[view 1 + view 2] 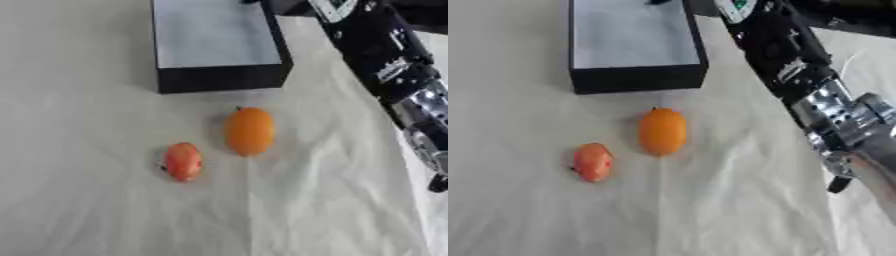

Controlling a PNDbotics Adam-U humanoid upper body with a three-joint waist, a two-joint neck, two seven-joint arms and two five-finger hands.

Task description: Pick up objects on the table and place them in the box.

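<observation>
An orange oval fruit [249, 131] lies on the white cloth a short way in front of the box. A smaller red-orange fruit [184, 161] lies to its lower left, apart from it. The black box [219, 77] stands at the top centre, open, with a pale grey floor and nothing visible inside. My right arm reaches in from the right edge up towards the top, and my right hand [866, 165] is at the top edge, beyond both fruits and touching neither. The frame cuts off most of the hand. My left hand does not show.
The wrinkled white cloth [105, 210] covers the table on all sides of the fruits. My black and silver right forearm [789, 60] crosses the space right of the box.
</observation>
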